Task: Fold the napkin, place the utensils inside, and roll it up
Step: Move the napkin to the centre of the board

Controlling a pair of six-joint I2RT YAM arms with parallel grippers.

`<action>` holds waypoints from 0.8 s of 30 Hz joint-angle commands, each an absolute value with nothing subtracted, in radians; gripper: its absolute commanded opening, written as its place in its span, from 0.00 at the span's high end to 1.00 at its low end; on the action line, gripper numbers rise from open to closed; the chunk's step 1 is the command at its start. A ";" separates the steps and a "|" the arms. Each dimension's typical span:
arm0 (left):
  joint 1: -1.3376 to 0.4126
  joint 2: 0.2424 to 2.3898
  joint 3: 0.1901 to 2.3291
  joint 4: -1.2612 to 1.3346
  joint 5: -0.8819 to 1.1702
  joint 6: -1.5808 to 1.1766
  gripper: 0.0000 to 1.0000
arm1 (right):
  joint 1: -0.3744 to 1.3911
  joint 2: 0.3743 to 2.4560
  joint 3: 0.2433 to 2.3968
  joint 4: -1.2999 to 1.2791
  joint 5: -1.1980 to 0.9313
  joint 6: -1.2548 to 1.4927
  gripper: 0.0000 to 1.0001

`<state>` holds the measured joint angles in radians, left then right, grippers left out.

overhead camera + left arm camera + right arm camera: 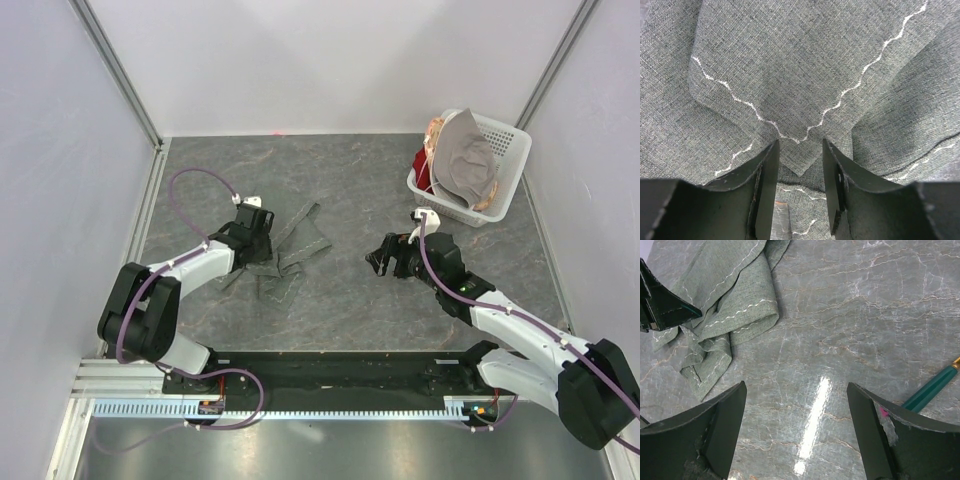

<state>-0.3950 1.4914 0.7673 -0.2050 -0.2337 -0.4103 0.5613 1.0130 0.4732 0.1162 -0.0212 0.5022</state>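
The dark grey-green napkin [290,250] lies crumpled in overlapping folds left of the table's middle, its wavy light hem showing. My left gripper [262,238] is down on it, jaws partly apart. In the left wrist view a hemmed corner of the napkin [800,162] lies flat between the fingers [766,172], and nothing looks pinched. My right gripper [385,255] hovers wide open over bare table, to the right of the napkin [725,315]. Of the utensils, only a slim teal handle [930,390] shows, beside the right gripper [797,430]; its bowl is out of view.
A white basket [505,165] stands at the back right, holding a paler grey cloth [465,160] and something red. Grey walls enclose the marbled tabletop [340,170]. The left gripper's black finger [662,307] shows at the right wrist view's left edge.
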 commanded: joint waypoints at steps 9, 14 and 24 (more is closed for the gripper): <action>-0.397 1.536 0.790 -0.264 -0.244 -0.436 0.53 | 0.572 1.011 0.468 0.150 -0.006 0.514 0.09; -0.396 1.546 0.798 -0.264 -0.238 -0.428 0.77 | 0.574 1.015 0.468 0.153 -0.006 0.514 0.09; -0.396 1.422 0.865 -0.334 -0.236 -0.419 0.98 | 0.580 1.092 0.523 0.138 -0.009 0.494 0.09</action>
<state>-0.3946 1.5230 0.7906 -0.2825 -0.2321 -0.4171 0.5686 1.0500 0.4736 0.1196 -0.0208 0.5022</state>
